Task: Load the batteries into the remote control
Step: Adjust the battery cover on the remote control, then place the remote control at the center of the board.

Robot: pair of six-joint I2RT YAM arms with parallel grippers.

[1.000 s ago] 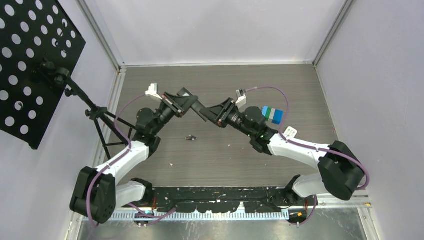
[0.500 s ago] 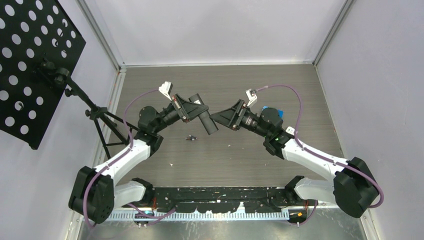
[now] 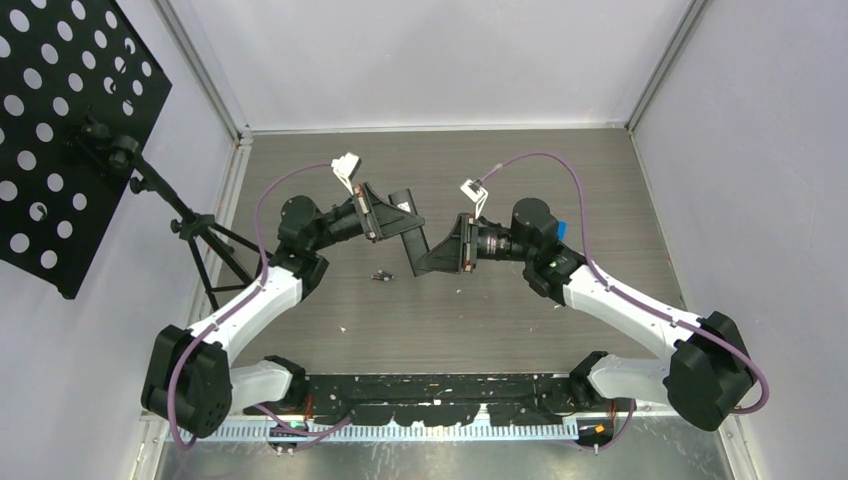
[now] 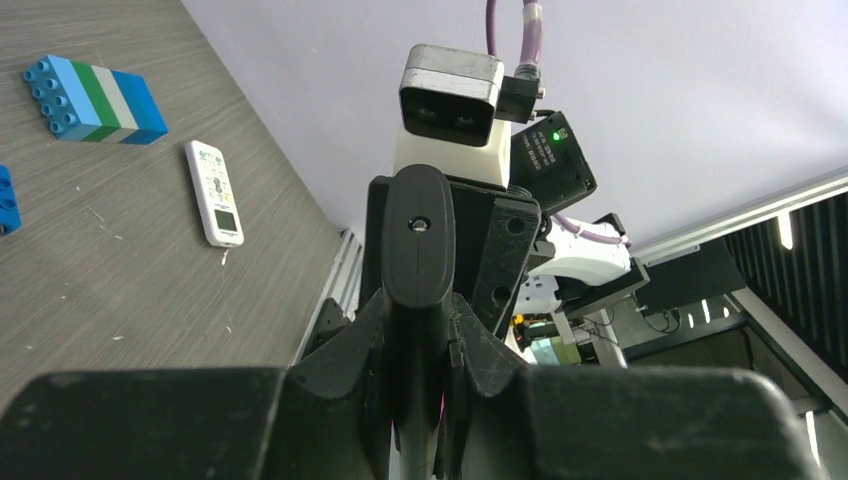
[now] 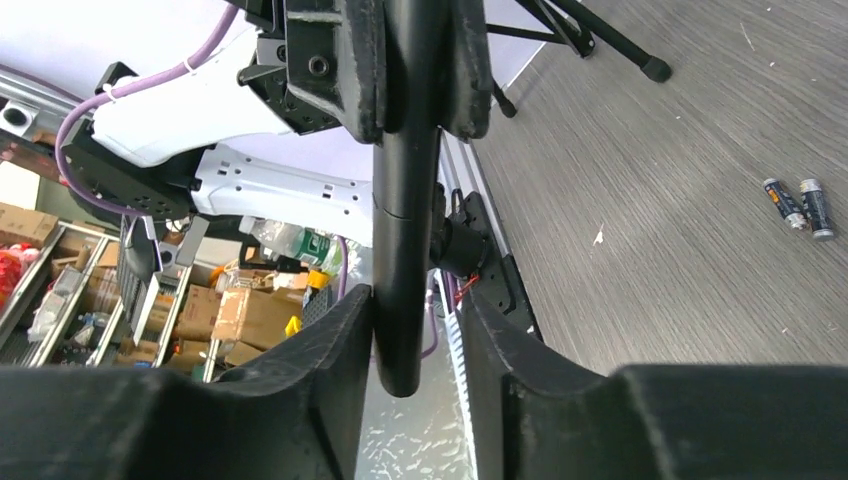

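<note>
The remote (image 4: pixel 420 240) was apparently being positioned mid-air: left gripper (image 4: pixel 420 335) clamped on one end, right gripper (image 5: pixel 415 315) straddling the other, grip uncertain. The batteries (image 5: pixel 800 205) lay on the table (image 5: pixel 700 110) beneath both. Next, one gripper likely needed freeing to fetch them.

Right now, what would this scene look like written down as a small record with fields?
held item: long black plastic remote control, lifted above the grey wood-grain table
left arm: jaws shut on the remote
right arm: jaws straddle its other end, a gap showing on one side
batteries: two small dark cylindrical batteries, side by side on the table, not loaded
also on table: slim white remote; blue, green and white toy brick block
left edge: black tripod stand with a perforated black board
</note>
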